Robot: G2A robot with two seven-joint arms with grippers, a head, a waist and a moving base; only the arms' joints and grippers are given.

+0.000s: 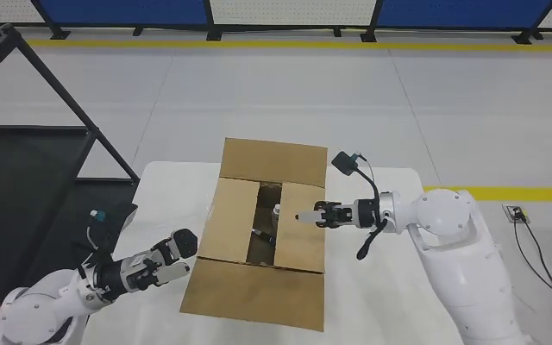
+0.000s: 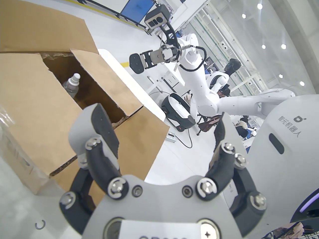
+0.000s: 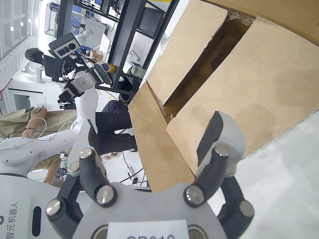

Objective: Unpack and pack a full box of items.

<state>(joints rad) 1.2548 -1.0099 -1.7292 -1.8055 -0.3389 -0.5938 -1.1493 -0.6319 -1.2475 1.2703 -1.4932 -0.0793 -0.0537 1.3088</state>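
A brown cardboard box (image 1: 228,216) stands in the middle of the white table (image 1: 388,293), its outer flaps spread and its two inner flaps parted over a dark gap. A clear bottle with a white cap (image 2: 72,83) stands upright inside the gap, also seen from above as the bottle (image 1: 276,211). My right gripper (image 1: 305,217) hovers open over the right inner flap (image 3: 239,80), holding nothing; in its own wrist view the right gripper (image 3: 153,135) faces the box corner. My left gripper (image 1: 183,256) is open and empty beside the box's near left corner, seen close as the left gripper (image 2: 162,128).
A black metal rack (image 1: 60,103) stands off the table's left side. The table's near left and right parts are bare white surface. A cable and socket (image 1: 517,214) lie on the floor at the right.
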